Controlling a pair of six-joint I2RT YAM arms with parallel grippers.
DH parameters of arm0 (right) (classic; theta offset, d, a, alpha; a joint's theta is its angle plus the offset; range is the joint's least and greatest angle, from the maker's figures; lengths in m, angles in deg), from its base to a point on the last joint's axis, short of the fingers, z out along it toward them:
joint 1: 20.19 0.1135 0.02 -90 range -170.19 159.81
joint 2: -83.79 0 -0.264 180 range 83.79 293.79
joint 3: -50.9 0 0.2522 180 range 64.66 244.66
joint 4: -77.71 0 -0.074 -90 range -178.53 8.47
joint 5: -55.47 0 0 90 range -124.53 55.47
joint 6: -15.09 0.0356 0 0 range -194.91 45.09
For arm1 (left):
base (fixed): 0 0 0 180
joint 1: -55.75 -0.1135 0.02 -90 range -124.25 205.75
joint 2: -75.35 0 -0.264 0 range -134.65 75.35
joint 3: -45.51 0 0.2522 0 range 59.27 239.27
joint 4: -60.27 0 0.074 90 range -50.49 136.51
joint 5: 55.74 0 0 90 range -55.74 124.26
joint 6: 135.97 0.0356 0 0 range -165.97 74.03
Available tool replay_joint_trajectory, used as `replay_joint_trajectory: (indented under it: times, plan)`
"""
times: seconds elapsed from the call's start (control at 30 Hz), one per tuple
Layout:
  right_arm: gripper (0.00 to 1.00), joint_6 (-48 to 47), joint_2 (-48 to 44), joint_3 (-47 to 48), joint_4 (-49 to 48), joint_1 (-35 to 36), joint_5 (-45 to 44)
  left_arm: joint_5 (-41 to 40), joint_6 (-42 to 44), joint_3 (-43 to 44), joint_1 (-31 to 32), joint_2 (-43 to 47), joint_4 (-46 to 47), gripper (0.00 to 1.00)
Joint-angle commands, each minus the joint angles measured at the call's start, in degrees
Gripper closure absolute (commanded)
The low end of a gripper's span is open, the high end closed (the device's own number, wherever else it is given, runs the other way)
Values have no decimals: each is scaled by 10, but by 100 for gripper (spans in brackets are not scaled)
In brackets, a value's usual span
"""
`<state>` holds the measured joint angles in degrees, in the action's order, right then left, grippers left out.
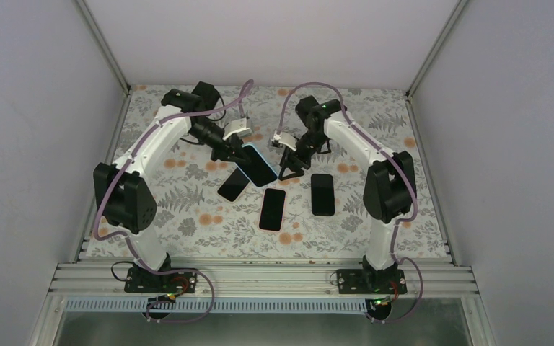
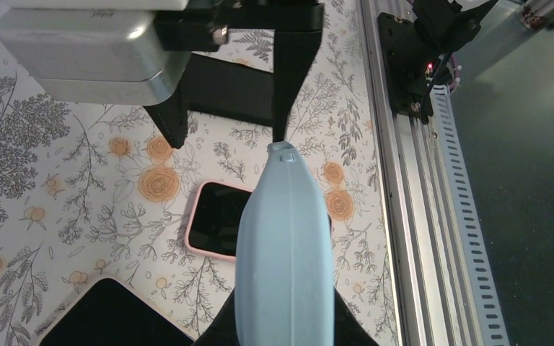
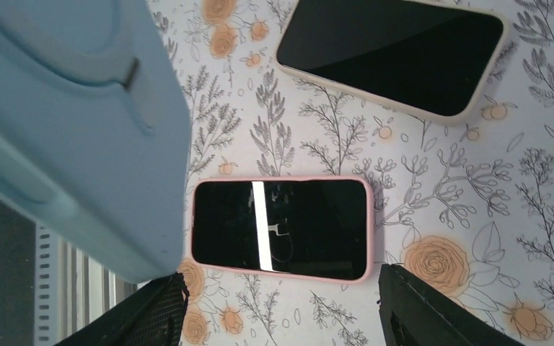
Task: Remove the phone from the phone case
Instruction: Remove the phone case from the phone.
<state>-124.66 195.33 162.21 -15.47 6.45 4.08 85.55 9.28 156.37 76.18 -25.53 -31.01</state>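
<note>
Two white-shelled arms: left arm (image 1: 144, 144) and right arm (image 1: 357, 137), each with chunky black joint housings (image 1: 124, 196) and a mauve cable (image 1: 101, 216) looping alongside. Black bolted bases (image 1: 160, 280). There's a silver camera box (image 2: 79, 50) at the left wrist, and black mesh-textured fingers (image 3: 155, 317) on the right gripper (image 3: 281, 288).

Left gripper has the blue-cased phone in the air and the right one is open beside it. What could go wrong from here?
1. The left gripper holds the blue-cased phone by one end, clear of the table; a tug on the case may twist it loose.
2. The pink-cased phone lies on the table close below, so a drop could hit it.
3. The open right gripper is near the case and may knock it rather than catch its edge.
</note>
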Motion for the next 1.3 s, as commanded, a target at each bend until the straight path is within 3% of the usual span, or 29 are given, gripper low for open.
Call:
replay_joint_trajectory:
  times: [0.0, 0.7, 1.27]
  plan:
    - [34, -13, -25, -13, 7, 8, 38, 42, 8, 21, 1, -4, -3, 98]
    - [36, -8, -11, -5, -6, 13, 47, 52, 2, 21, 1, -5, -3, 98]
    - [41, 110, 5, 50, -139, -1, -28, 94, 11, -12, 26, 26, -4, 98]
